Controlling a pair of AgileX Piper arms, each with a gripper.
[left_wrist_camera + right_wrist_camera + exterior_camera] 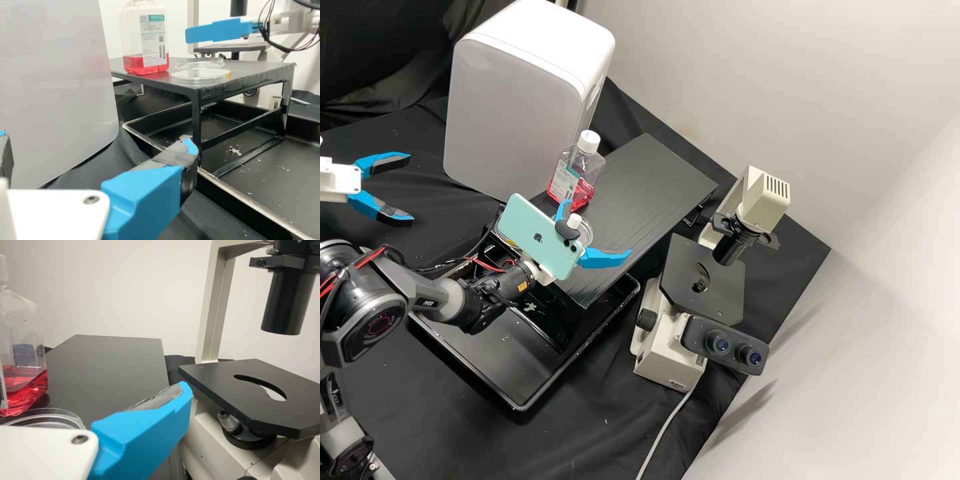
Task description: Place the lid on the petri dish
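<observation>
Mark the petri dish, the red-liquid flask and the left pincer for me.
petri dish (200,75), left wrist view, on the middle of its clear top.
flask (574,176), high view, on the middle of its body.
left pincer (409,187), high view, midway between its two blue fingertips.

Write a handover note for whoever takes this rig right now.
Left gripper: open, empty, off to the side near the white box.
Right gripper: open, empty, just above the dish.
The dish sits on the raised platform, beside the bottle.
Done: unclear. I cannot tell whether the lid is on the dish or lies apart.
Left: check the lid up close. If it is off, place it; if it is on, pull the right arm back.
</observation>
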